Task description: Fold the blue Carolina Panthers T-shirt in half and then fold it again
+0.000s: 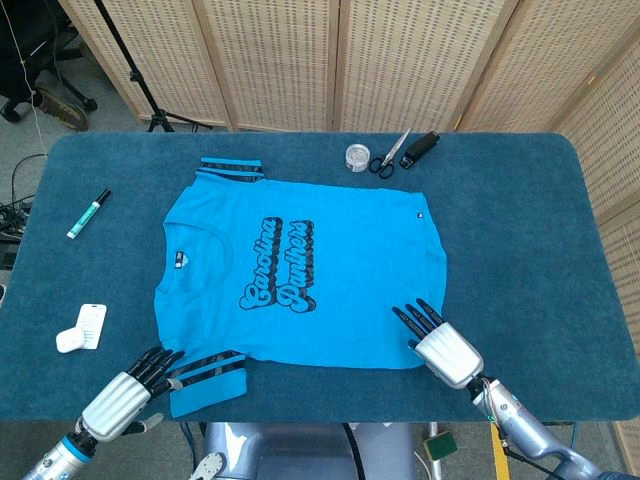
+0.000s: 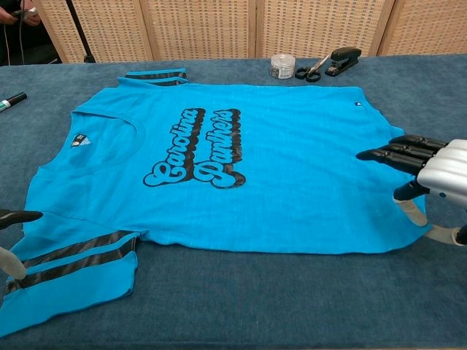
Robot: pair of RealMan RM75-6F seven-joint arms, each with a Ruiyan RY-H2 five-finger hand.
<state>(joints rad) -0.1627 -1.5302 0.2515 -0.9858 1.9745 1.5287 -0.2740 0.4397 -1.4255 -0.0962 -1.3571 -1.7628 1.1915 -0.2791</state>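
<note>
The blue Carolina Panthers T-shirt [image 1: 300, 270] lies flat and print-up on the blue table, collar toward the robot's left and hem toward its right. Its near striped sleeve [image 1: 205, 383] lies by the front edge. My left hand [image 1: 125, 397] is at that sleeve's outer end with fingers apart; in the chest view its fingertips [image 2: 16, 216] hover over the sleeve [image 2: 69, 273] at the frame's left edge. My right hand [image 1: 443, 347] pinches the near hem corner between thumb and a finger, the other fingers stretched along the cloth. My left hand holds nothing.
A green marker [image 1: 88, 213] and a small white tag [image 1: 82, 328] lie left of the shirt. A small clear jar, scissors [image 1: 390, 156] and a black stapler [image 1: 421, 148] sit at the far side. Wicker screens stand behind the table.
</note>
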